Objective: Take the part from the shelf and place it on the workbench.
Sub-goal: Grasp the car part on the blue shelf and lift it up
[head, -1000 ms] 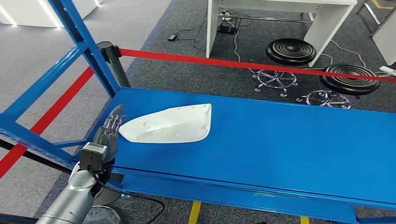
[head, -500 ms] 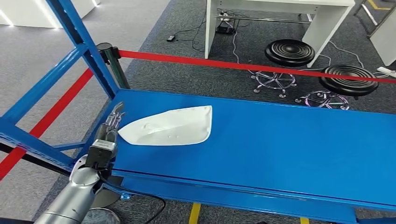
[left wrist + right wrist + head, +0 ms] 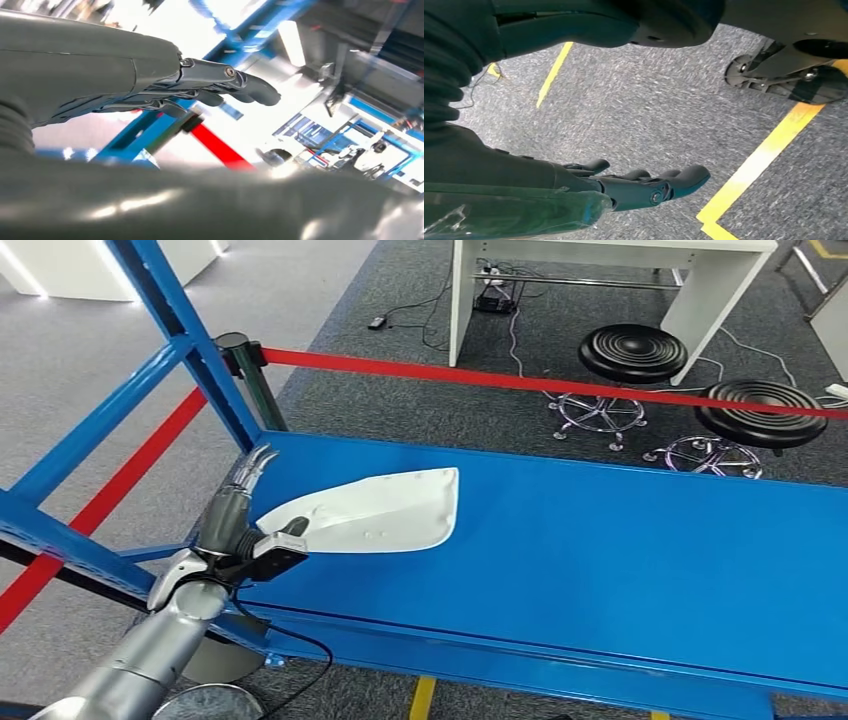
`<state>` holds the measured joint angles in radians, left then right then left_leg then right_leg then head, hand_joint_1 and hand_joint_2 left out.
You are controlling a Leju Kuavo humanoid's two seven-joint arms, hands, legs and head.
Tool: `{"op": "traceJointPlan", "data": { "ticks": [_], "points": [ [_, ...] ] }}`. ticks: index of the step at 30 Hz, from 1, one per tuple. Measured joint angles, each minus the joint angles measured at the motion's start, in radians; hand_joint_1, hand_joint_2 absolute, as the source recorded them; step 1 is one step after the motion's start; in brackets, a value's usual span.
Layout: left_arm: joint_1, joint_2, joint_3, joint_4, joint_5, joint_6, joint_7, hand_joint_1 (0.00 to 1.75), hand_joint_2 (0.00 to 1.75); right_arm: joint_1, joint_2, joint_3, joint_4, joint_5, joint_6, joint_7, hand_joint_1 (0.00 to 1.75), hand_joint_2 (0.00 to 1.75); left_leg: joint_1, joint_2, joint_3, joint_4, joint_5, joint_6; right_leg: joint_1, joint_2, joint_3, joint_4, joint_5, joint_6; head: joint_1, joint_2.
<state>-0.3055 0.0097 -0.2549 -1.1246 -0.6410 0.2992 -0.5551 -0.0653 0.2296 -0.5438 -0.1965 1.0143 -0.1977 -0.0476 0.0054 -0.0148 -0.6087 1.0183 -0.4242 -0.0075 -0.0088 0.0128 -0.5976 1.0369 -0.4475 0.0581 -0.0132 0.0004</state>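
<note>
Part: white moulded part [image 3: 370,510], flat and roughly teardrop-shaped, lying on the blue shelf deck [image 3: 600,540]. Its narrow tip points toward the left hand; its broad squared end is the far end from that hand.

Left hand: left hand [image 3: 240,515] at the shelf's left end, against the narrow tip of the part. Thumb [image 3: 290,530] lies over the tip's top face, touching it; fingers [image 3: 252,465] stretch out straight beyond the tip, along the deck edge, not wrapped round the part. Left wrist view shows the same fingers [image 3: 235,85] extended and close together. No closed grip visible; whether anything presses the part's underside, cannot tell.

Left arm: silver forearm [image 3: 150,650] rises from below the deck's front edge to the hand.

Right hand: right hand [image 3: 624,187] hangs over grey carpet [image 3: 634,100], fingers loosely extended, slightly apart, nothing in them. Yellow floor line [image 3: 759,160] beyond the fingertips.

Shelf frame: blue upright [image 3: 190,340] just beyond the left hand's fingertips.

Barrier: red tape [image 3: 520,380] runs behind the shelf from a dark post [image 3: 245,365] near the upright.

Background: two black round stools [image 3: 630,352] and a white table [image 3: 610,280], well apart from both hands, past the tape.
</note>
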Motion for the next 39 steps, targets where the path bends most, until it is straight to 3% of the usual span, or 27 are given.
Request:
{"op": "traceJointPlan", "data": {
  "ticks": [3,4,7,8,9,10,12,13,14,18,20,22,23,24,25,27,29,32,34,37,38,39],
  "points": [
    [-0.075,0.026,-0.034,0.082,-0.098,0.043,0.031,0.0,1.75,0.0,0.001,-0.002,0.0,0.016,0.004,0.007,0.0,1.75,0.003,0.002,-0.01,0.016,-0.013,-0.015,-0.001,0.0,-0.002,-0.002,0.008,-0.021,-0.004,0.0],
    [-0.101,0.031,-0.046,0.109,-0.12,0.05,0.039,0.0,1.75,-0.001,0.002,-0.003,0.0,0.019,0.004,0.008,0.0,1.75,0.004,0.003,-0.026,0.052,-0.035,-0.02,-0.002,-0.001,-0.002,-0.003,0.009,-0.028,-0.006,0.0],
    [-0.158,0.044,-0.076,0.178,-0.149,0.056,0.051,0.0,1.75,-0.002,0.002,-0.006,0.0,0.025,0.005,0.008,0.0,1.75,0.004,0.004,-0.112,0.24,-0.117,-0.026,-0.002,-0.001,-0.002,-0.003,0.01,-0.037,-0.008,0.0],
    [-0.168,0.048,-0.082,0.194,-0.152,0.056,0.052,0.0,1.75,-0.001,0.002,-0.006,0.0,0.025,0.005,0.009,0.0,1.75,0.004,0.004,-0.13,0.276,-0.123,-0.026,-0.002,0.0,-0.002,-0.003,0.01,-0.038,-0.008,0.0],
    [-0.175,0.051,-0.087,0.209,-0.155,0.057,0.055,0.0,1.75,0.0,0.002,-0.007,0.0,0.026,0.005,0.009,0.0,1.75,0.003,0.004,-0.131,0.276,-0.11,-0.024,-0.002,0.001,-0.002,-0.003,0.01,-0.039,-0.008,0.0],
    [-0.182,0.052,-0.092,0.22,-0.156,0.058,0.057,0.0,1.31,0.0,0.002,-0.008,0.0,0.026,0.006,0.009,0.0,1.75,0.003,0.004,-0.114,0.237,-0.08,-0.02,-0.001,0.002,-0.001,-0.003,0.01,-0.039,-0.008,0.0],
    [-0.2,0.055,-0.102,0.24,-0.165,0.061,0.063,0.0,0.44,0.0,0.003,-0.009,0.0,0.027,0.006,0.009,0.0,1.75,0.0,0.005,-0.05,0.104,-0.016,-0.01,0.001,0.003,-0.001,-0.002,0.009,-0.036,-0.008,0.0],
    [-0.212,0.056,-0.108,0.25,-0.173,0.062,0.069,0.0,0.0,-0.001,0.004,-0.01,0.0,0.028,0.007,0.009,0.0,1.75,-0.001,0.005,-0.024,0.048,0.001,-0.006,0.004,0.003,-0.002,-0.001,0.008,-0.033,-0.008,0.0],
    [-0.226,0.057,-0.116,0.263,-0.182,0.062,0.075,0.0,0.0,-0.001,0.005,-0.01,0.0,0.029,0.007,0.01,0.0,1.75,-0.003,0.004,-0.008,0.013,0.007,-0.003,0.005,0.003,-0.004,-0.001,0.009,-0.028,-0.007,0.0],
    [-0.286,0.06,-0.147,0.327,-0.212,0.051,0.094,0.0,1.75,-0.002,0.005,-0.014,0.0,0.036,0.007,0.014,0.0,1.75,0.001,0.004,-0.004,-0.009,0.01,0.011,0.006,0.001,-0.016,0.009,0.001,-0.007,-0.004,0.0],
    [-0.322,0.062,-0.161,0.359,-0.222,0.041,0.101,0.0,1.75,-0.003,0.005,-0.016,0.0,0.04,0.007,0.016,0.0,1.75,0.006,0.004,-0.004,-0.012,0.013,0.019,0.006,-0.001,-0.057,0.093,-0.046,0.002,0.002,0.0],
    [-0.349,0.063,-0.175,0.391,-0.231,0.031,0.11,0.0,1.75,-0.002,0.005,-0.019,0.0,0.042,0.007,0.018,0.0,1.75,0.005,0.005,-0.004,-0.012,0.013,0.022,0.006,-0.002,-0.12,0.224,-0.101,0.008,0.007,0.0],
    [-0.36,0.064,-0.181,0.407,-0.235,0.022,0.116,0.0,1.75,-0.001,0.005,-0.021,0.0,0.043,0.007,0.02,0.0,1.75,0.005,0.005,-0.004,-0.012,0.012,0.022,0.006,-0.002,-0.142,0.265,-0.11,0.009,0.007,0.0],
    [-0.371,0.064,-0.187,0.424,-0.238,0.009,0.124,0.0,1.75,0.0,0.005,-0.022,0.0,0.045,0.007,0.021,0.0,1.75,0.005,0.005,-0.003,-0.012,0.012,0.022,0.005,-0.002,-0.148,0.271,-0.1,0.01,0.008,0.0],
    [-0.385,0.065,-0.193,0.44,-0.239,-0.011,0.132,0.0,1.75,0.001,0.005,-0.023,0.0,0.046,0.007,0.022,0.0,1.75,0.006,0.005,-0.003,-0.011,0.012,0.021,0.005,-0.002,-0.135,0.237,-0.072,0.011,0.008,0.0],
    [-0.422,0.065,-0.204,0.47,-0.238,-0.067,0.147,0.0,1.75,0.001,0.005,-0.025,0.0,0.047,0.007,0.022,0.0,1.75,0.007,0.003,-0.003,-0.009,0.01,0.015,0.002,-0.002,-0.075,0.106,-0.006,0.014,0.009,0.0],
    [-0.467,0.066,-0.213,0.501,-0.23,-0.145,0.161,0.0,1.75,-0.001,0.005,-0.027,0.0,0.048,0.007,0.022,0.0,1.75,0.004,0.0,-0.007,-0.002,0.009,0.005,0.0,-0.001,-0.031,0.018,0.021,0.009,0.01,0.0],
    [-0.534,0.066,-0.227,0.543,-0.208,-0.283,0.18,0.0,1.75,0.0,0.005,-0.033,0.0,0.048,0.007,0.02,0.0,1.75,0.003,-0.001,-0.011,-0.002,0.011,-0.008,0.002,0.001,-0.027,0.007,0.023,-0.011,0.008,0.0],
    [-0.571,0.063,-0.235,0.561,-0.199,-0.331,0.188,0.0,1.75,0.0,0.006,-0.036,0.0,0.048,0.007,0.019,0.0,1.75,0.004,0.002,-0.025,0.029,-0.013,-0.016,0.0,0.001,-0.027,0.005,0.026,-0.025,0.007,0.0],
    [-0.607,0.058,-0.242,0.584,-0.19,-0.361,0.193,0.0,1.75,-0.001,0.006,-0.04,0.0,0.049,0.006,0.018,0.0,1.75,0.004,0.004,-0.107,0.211,-0.101,-0.023,-0.001,0.001,-0.027,0.004,0.026,-0.037,0.005,0.0],
    [-0.612,0.058,-0.244,0.59,-0.187,-0.372,0.194,0.0,1.75,0.0,0.006,-0.04,0.0,0.049,0.006,0.018,0.0,1.75,0.004,0.004,-0.133,0.264,-0.117,-0.022,-0.001,0.002,-0.026,0.004,0.026,-0.038,0.005,0.0],
    [-0.617,0.057,-0.248,0.597,-0.181,-0.387,0.195,0.0,1.75,0.001,0.006,-0.041,0.0,0.049,0.005,0.018,0.0,1.75,0.003,0.004,-0.145,0.286,-0.114,-0.02,-0.001,0.002,-0.026,0.004,0.026,-0.038,0.005,0.0]
  ]
}}
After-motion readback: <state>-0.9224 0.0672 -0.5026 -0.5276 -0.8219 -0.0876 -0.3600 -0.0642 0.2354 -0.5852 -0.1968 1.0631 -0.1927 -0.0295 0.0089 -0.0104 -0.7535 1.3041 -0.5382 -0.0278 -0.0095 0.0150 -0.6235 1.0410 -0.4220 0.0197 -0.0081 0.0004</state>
